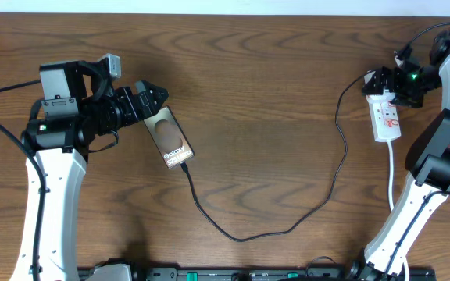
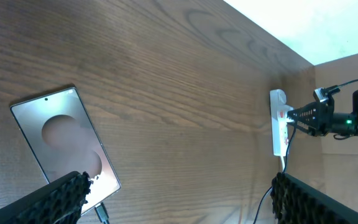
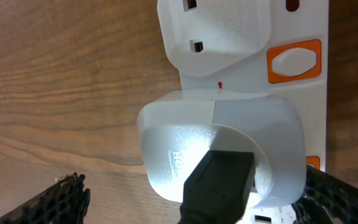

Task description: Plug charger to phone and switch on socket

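While holding left hand (image 1: 153,95) and right hand (image 1: 375,84) wide, judging the socket (image 1: 387,121) light and skiddy, favouring pressing its orange switch (image 3: 294,60), two o'clock of the plug (image 3: 222,143).

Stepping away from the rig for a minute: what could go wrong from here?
1. The right gripper sits over the white adapter in the socket; the orange switch lies off to one side, so a press may miss it.
2. The left gripper, jaws open, is well above the phone; a nudge could tug the charger loose.
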You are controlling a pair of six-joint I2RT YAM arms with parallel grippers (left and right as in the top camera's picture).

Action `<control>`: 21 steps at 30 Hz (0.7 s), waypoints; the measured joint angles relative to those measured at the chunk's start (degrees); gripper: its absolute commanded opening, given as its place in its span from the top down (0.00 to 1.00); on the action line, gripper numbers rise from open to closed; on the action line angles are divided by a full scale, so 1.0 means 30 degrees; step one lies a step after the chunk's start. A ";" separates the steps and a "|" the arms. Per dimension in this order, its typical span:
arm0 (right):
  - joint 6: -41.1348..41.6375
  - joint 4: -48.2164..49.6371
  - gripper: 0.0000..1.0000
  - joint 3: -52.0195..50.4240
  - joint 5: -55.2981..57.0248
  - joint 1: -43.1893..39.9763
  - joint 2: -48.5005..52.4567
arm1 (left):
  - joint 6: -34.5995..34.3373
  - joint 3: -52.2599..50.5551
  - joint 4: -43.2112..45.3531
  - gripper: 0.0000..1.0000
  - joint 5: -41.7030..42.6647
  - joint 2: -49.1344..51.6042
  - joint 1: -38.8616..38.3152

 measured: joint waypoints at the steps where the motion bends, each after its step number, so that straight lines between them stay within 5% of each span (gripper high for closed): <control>1: 0.0044 0.0022 0.01 -0.0029 0.0000 0.0007 0.0000 | 0.0000 0.0000 0.0000 0.05 0.0000 0.0000 0.0000; 21: 0.1282 0.2623 0.01 -0.3366 0.0007 -0.0051 -0.1603 | 0.0000 0.0000 0.0000 0.05 -0.0007 0.0000 0.0000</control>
